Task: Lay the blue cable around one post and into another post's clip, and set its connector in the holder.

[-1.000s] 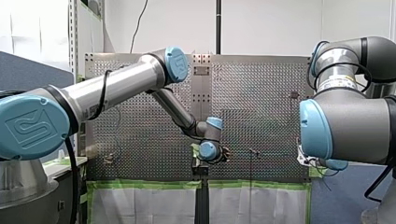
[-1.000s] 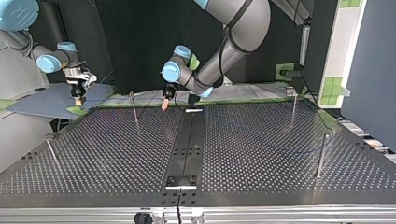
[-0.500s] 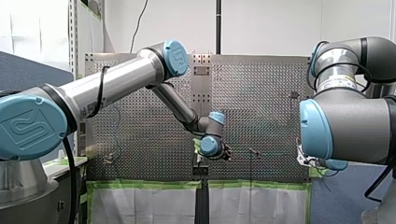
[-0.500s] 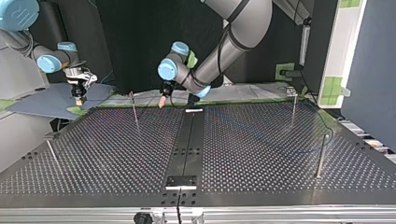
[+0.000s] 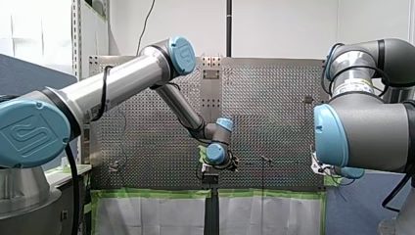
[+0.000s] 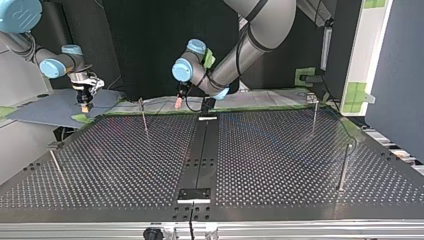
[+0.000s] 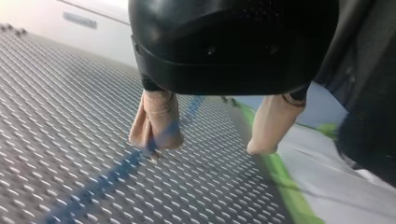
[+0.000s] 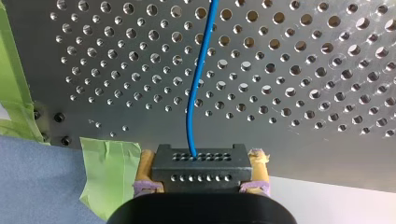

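In the right wrist view my right gripper (image 8: 201, 171) is shut on a black connector block (image 8: 201, 158). The blue cable (image 8: 198, 79) runs out of the block over the perforated plate. In the top view this gripper (image 6: 86, 106) hangs off the table's far left corner. My left gripper (image 7: 212, 140), black with beige pads (image 7: 156, 126), stands open just above the plate. A stretch of blue cable (image 7: 107, 179) lies under one of its fingers, and nothing sits between them. In the top view my left gripper (image 6: 178, 103) hovers near the far edge, by the centre strip.
Thin metal posts stand on the table in the top view: one at the far left (image 6: 144, 116), one at the far right (image 6: 315, 117), one at the near right (image 6: 344, 165). A black bracket (image 6: 195, 194) sits on the centre strip at the near edge. Green tape (image 8: 109, 163) lines the plate's edge.
My left wrist has swung a little and its gripper has lifted slightly near the far edge of the top view. My right arm has not moved.
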You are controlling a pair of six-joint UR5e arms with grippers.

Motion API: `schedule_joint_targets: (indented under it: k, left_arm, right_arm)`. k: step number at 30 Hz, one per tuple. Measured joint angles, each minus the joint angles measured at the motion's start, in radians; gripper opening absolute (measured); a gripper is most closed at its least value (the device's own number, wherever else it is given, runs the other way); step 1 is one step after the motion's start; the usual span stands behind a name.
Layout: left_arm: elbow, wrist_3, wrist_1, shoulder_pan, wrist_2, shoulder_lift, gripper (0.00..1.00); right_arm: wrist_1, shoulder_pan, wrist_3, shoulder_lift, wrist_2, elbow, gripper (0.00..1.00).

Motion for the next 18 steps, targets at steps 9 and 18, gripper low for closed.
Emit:
schedule_joint_targets:
  k: [9,18]
  left_arm:
    - [-0.002,0.006,-0.001,-0.015,0.015,0.032,1.00]
    - [-0.002,0.008,-0.028,-0.026,0.061,0.032,1.00]
  right_arm:
    - [0.005,0.001,0.000,0.000,0.000,0.000,0.00]
    - [0.005,0.000,0.000,0.000,0.000,0.000,0.00]
